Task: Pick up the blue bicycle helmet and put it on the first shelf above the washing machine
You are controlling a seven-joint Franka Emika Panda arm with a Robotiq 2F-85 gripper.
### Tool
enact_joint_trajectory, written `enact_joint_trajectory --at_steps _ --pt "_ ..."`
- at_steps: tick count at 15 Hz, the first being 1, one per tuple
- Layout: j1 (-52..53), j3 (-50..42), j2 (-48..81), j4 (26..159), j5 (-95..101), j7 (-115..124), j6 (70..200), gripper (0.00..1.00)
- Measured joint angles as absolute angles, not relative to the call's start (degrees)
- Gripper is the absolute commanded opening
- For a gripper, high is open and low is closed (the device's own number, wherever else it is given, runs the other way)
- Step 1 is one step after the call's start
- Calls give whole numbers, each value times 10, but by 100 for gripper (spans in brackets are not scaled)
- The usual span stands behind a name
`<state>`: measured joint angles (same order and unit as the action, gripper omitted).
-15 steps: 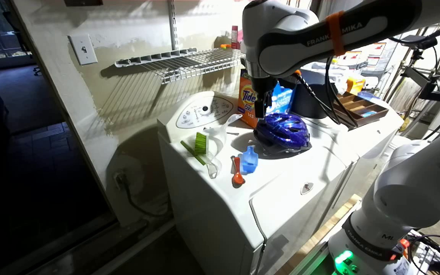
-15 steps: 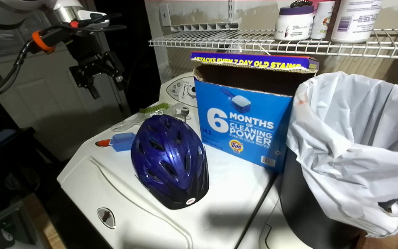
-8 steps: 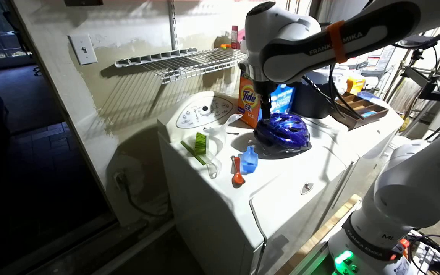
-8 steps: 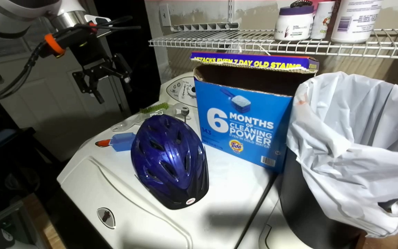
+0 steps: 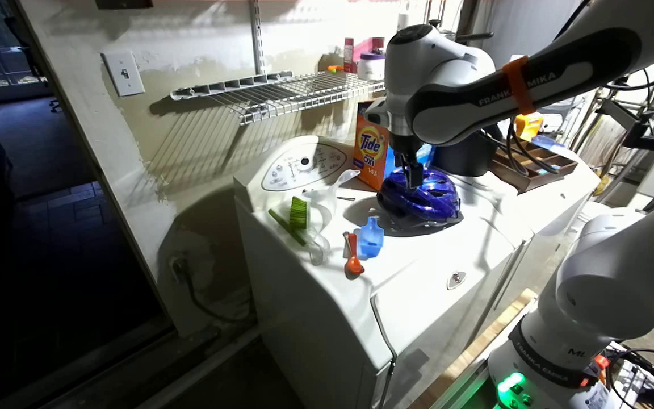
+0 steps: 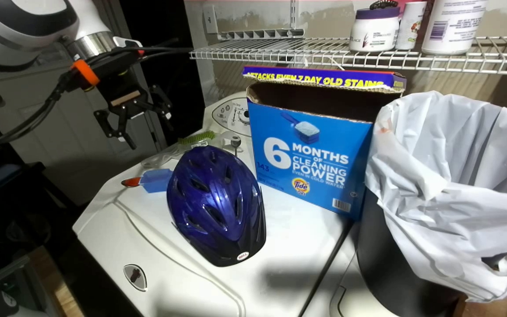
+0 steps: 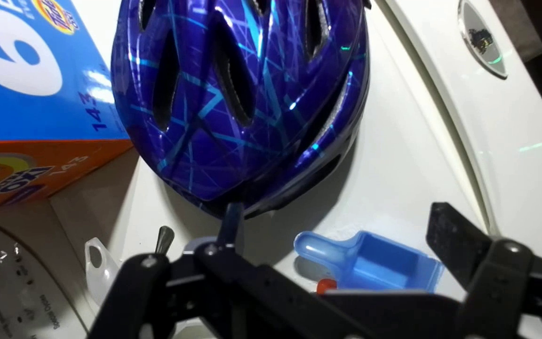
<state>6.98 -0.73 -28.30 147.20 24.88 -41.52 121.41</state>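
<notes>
The blue bicycle helmet (image 5: 432, 201) rests dome up on the white washing machine (image 5: 315, 307). It also shows in the other views (image 6: 214, 193) (image 7: 195, 157), its black visor and BELL mark showing in an exterior view. My gripper (image 6: 150, 133) is open and empty, fingers pointing down, higher than the helmet and off to one side. In an exterior view the gripper (image 5: 413, 179) overlaps the helmet's dome. In the wrist view the fingers (image 7: 454, 238) stand wide apart, one overlapping the helmet's lower edge; contact cannot be told. The first shelf (image 6: 262, 53) is the light-grey wire rack above, along the wall.
An open Tide box (image 6: 310, 163) stands close beside the helmet, under the shelf. A bin with a white bag (image 6: 447, 220) is beyond it. A blue scoop (image 5: 370, 238), a red spoon (image 5: 353, 264) and a green brush (image 5: 298, 213) lie on the machine. A jar (image 6: 372, 33) and bottles stand on the shelf.
My gripper has come down and shifted rightward in both exterior views, staying open. The helmet and the other objects have not moved.
</notes>
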Motion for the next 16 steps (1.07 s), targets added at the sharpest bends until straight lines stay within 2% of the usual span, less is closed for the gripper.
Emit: enact_joint_trajectory --at_steps 16 --pt "53 -37 -292 1502 271 -470 1213 100"
